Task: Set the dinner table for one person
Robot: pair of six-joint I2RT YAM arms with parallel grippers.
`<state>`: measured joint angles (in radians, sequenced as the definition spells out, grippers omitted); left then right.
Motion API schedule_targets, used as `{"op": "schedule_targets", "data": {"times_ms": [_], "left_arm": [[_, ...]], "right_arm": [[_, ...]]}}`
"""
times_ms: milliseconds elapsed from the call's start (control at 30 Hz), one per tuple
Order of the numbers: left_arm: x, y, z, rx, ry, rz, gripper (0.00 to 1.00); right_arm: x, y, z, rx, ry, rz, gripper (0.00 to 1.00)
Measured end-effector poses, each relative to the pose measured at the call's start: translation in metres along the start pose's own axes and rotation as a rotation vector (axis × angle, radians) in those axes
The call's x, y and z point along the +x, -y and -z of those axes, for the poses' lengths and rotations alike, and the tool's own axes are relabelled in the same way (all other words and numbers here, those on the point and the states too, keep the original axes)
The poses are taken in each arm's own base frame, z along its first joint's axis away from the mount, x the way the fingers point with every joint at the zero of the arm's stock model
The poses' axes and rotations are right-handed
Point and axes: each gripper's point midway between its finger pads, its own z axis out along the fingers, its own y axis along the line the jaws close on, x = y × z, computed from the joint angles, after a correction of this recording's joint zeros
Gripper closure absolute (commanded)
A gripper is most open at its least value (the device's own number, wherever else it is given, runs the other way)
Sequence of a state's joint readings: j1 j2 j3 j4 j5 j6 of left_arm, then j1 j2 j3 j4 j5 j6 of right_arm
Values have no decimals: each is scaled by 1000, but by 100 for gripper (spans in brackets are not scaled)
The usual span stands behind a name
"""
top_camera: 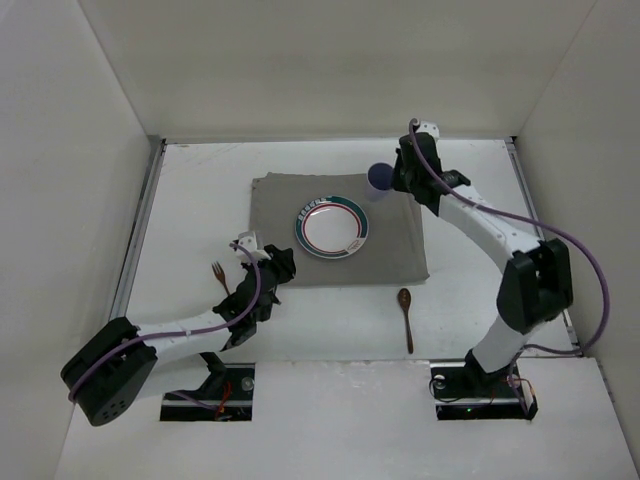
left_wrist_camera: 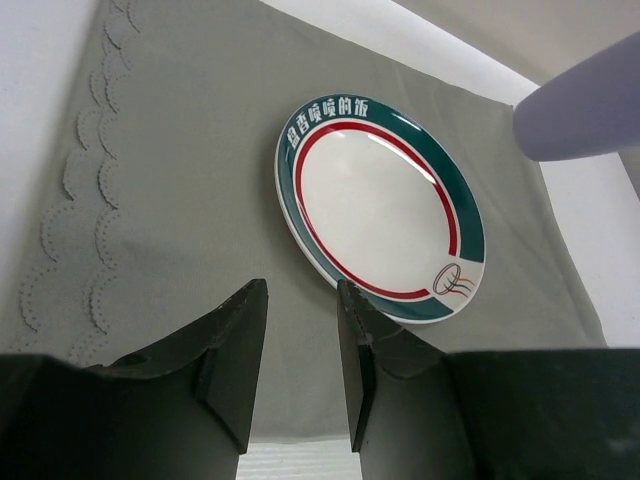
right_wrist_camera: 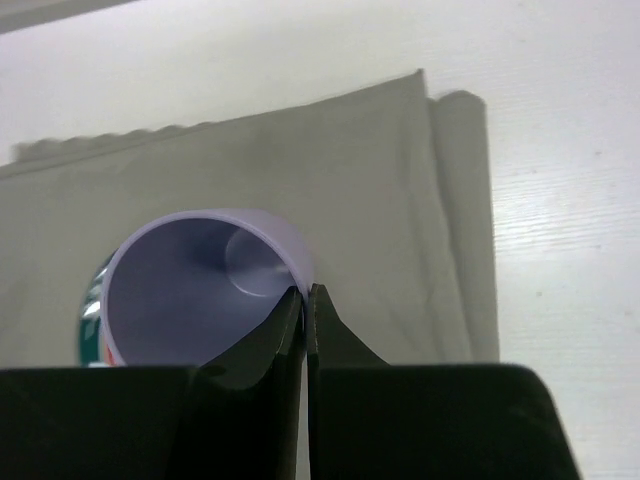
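Bench (top_camera: 200, 180) from above: white, broad, beneath everything; grey mat (top_camera: 275, 215) mid-bench carrying plate (top_camera: 333, 227); lavender cup (top_camera: 379, 178) at mat's far right corner. Left wrist: left fingers (left_wrist_camera: 235, 350) slightly apart, empty, over mat. Right wrist: right fingers (right_wrist_camera: 275, 345) pinching cup rim; lower upright, clear of plate, then release.

At the frame's bottom we see the left gripper (left_wrist_camera: 300, 295), its dark jaws slightly apart with nothing between them. Above lies a grey mat (left_wrist_camera: 180, 180), scalloped along its left edge, bearing a green-rimmed plate (left_wrist_camera: 380, 210) at centre; a lavender cup (left_wrist_camera: 585, 105) shows at upper right
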<state>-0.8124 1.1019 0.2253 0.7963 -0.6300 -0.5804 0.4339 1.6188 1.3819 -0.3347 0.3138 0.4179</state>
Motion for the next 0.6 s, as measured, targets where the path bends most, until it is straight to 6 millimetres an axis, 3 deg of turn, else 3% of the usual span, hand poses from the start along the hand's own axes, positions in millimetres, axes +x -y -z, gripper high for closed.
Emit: {"op": "schedule_targets", "data": {"times_ms": [133, 300, 600], "left_arm": [[0, 1, 0, 4, -3, 1, 68], [2, 3, 1, 11, -8, -1, 68], [6, 2, -1, 5, -21, -10, 68]], "right_arm": [[11, 26, -45, 90, -67, -4, 94], [23, 48, -70, 152, -121, -8, 94], [19, 40, -93, 147, -124, -5, 93]]}}
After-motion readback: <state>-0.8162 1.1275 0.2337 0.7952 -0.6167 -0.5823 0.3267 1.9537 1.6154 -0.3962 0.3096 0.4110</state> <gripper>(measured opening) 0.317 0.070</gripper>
